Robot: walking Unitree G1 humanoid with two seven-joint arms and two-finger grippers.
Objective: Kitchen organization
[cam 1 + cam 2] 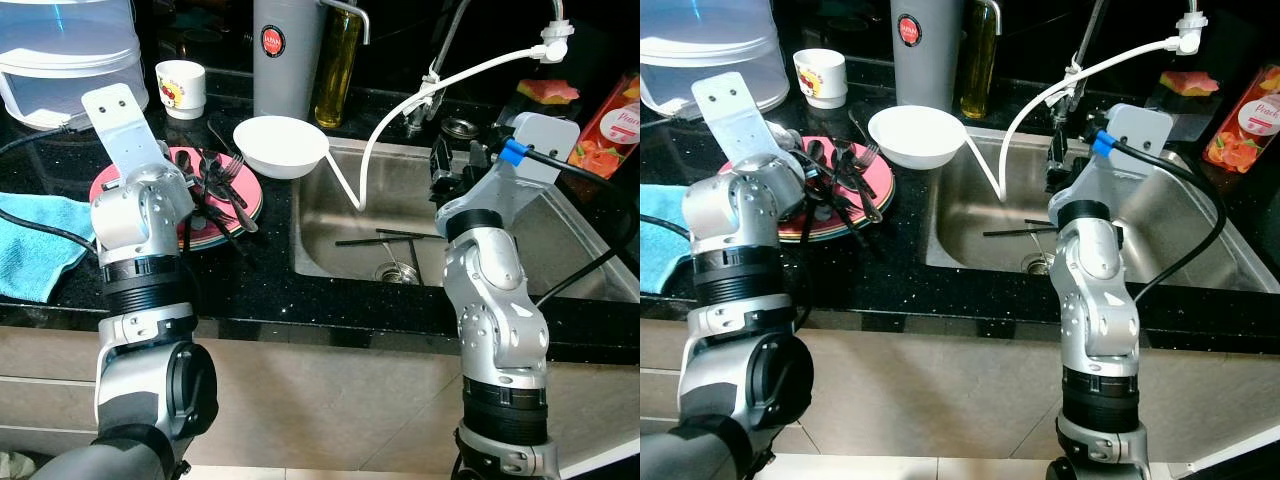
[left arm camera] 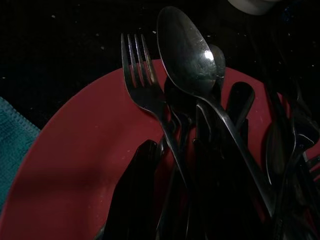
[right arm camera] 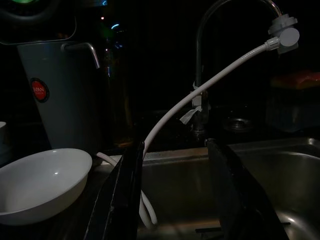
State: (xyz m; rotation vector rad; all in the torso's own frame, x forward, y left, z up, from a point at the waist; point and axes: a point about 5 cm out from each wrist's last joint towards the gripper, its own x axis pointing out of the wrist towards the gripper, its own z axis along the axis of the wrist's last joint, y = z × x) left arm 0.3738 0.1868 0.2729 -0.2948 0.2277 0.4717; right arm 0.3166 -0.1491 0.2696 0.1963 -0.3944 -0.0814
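A pile of dark forks and spoons [image 1: 222, 185] lies on a pink plate [image 1: 110, 182] on the black counter [image 1: 260, 270], left of the sink [image 1: 560, 250]. The left gripper [image 1: 835, 205] hangs right over the pile; I cannot tell if its fingers are open. The right gripper [image 3: 175, 195] is above the sink, fingers wide apart, holding nothing. A white bowl [image 1: 280, 146] sits at the sink's corner.

Both silver arms are reaching forward toward twelve o'clock, the right gripper [image 3: 175, 195] holding its two black fingers spread apart.
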